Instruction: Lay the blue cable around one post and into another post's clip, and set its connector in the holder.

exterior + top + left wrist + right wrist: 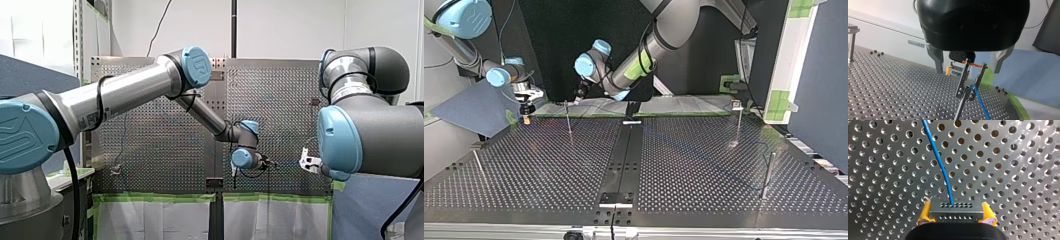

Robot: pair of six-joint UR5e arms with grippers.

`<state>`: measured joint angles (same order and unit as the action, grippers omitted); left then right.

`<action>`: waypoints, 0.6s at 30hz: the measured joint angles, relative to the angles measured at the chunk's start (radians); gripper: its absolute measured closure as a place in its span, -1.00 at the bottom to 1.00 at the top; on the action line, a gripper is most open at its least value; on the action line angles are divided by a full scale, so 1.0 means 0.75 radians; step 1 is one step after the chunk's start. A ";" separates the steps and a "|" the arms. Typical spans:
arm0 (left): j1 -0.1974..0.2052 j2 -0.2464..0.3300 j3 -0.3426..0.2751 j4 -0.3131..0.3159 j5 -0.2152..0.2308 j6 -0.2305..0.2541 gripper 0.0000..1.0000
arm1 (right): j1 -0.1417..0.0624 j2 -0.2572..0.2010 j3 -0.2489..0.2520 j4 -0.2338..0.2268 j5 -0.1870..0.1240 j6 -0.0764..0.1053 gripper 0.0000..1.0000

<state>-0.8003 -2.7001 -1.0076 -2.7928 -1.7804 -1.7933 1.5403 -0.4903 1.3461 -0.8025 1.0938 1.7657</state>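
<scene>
In the right wrist view my right gripper (956, 213) is shut on the grey connector (956, 210), its yellow pads (924, 213) on both sides. The blue cable (940, 165) runs from the connector's face away over the perforated plate. In the left wrist view my left gripper (968, 71) stands open, with a metal finger on either side of a post's clip (970, 82). The blue cable (980, 102) sits at that clip and drops away from it. Just beyond the clip my right gripper (958, 56) holds the connector (955, 72). In the top view both grippers (526, 112) (581, 92) hang near the far-left post (568, 117).
Other thin posts stand on the plate at the top view's right (738, 122) (768, 172) and near left (478, 162). A small bracket (616, 199) sits on the dark centre strip near the front edge. Green tape lines the far edge (684, 114).
</scene>
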 joint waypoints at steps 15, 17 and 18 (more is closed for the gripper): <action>-0.028 0.000 -0.001 -0.024 -0.025 -0.003 -0.85 | 0.008 -0.001 0.000 0.001 -0.003 -0.002 1.00; -0.029 0.000 -0.001 -0.024 -0.028 -0.004 -0.85 | 0.008 -0.001 0.000 0.002 -0.003 -0.002 1.00; -0.029 0.000 -0.001 -0.024 -0.029 -0.004 -0.85 | 0.008 -0.001 0.000 0.002 -0.004 -0.002 1.00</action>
<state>-0.8221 -2.7003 -1.0088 -2.8105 -1.8021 -1.7960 1.5466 -0.4907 1.3461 -0.8012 1.0912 1.7644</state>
